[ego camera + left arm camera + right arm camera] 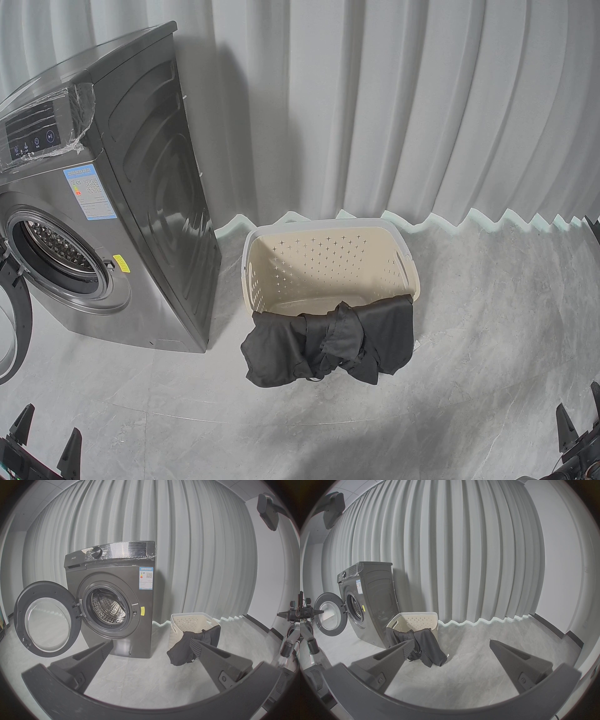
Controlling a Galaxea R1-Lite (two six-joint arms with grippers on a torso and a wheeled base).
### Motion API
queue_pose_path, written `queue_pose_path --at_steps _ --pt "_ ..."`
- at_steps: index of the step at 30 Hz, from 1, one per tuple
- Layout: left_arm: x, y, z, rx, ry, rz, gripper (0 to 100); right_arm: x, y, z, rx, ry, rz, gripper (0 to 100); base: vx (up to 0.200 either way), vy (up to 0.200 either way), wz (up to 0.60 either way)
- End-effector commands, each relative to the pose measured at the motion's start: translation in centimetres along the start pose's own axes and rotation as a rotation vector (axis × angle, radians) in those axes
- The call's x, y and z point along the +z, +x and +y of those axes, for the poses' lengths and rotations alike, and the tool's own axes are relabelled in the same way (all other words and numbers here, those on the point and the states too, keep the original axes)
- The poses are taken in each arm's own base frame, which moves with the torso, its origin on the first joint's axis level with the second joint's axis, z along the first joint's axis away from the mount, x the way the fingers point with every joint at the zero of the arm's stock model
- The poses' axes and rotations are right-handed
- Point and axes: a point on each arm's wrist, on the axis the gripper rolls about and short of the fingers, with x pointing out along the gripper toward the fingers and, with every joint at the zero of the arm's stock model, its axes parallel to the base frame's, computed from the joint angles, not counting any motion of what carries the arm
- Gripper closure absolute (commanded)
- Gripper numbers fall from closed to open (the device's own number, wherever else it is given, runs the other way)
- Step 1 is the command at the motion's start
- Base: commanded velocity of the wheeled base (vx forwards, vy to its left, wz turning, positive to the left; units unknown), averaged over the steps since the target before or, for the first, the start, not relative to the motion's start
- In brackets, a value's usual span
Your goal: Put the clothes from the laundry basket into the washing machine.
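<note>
A cream laundry basket (400, 256) (187, 620) (425, 619) stands on the grey floor by the curtain. Dark clothes (328, 340) (184, 645) (426, 645) hang over its near rim and down its front. To its left stands the grey washing machine (150, 187) (125, 583) (375, 595), its round door (47, 619) (12, 325) swung open and the metal drum (107, 608) (59, 250) showing. My left gripper (47, 440) (151, 645) is open, low at the near left. My right gripper (581, 412) (451, 645) is open at the near right. Both are well short of the basket, holding nothing.
A pleated white curtain (406, 106) runs behind the machine and basket. Bare marbled floor (500, 325) spreads in front of and to the right of the basket. The open door juts out to the left of the machine front.
</note>
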Motion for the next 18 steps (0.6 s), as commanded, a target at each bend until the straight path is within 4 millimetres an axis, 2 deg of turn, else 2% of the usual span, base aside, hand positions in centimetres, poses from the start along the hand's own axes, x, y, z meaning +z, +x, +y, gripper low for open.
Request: queue_pose_path --at_steps 1,12,18 --pt "-0.45 -0.03 0.01 0.001 0.001 -0.003 0 -0.52 0.01 0.00 0.001 0.000 0.001 0 0.200 0.000 0.00" --pt "-0.45 -0.03 0.01 0.001 -0.001 -0.003 0 -0.54 0.01 0.00 0.001 0.000 0.003 0 0.200 0.000 0.00" --pt "-0.45 -0.03 0.01 0.001 -0.001 -0.003 0 -0.56 0.01 0.01 -0.001 0.007 0.004 0 0.000 0.000 0.00"
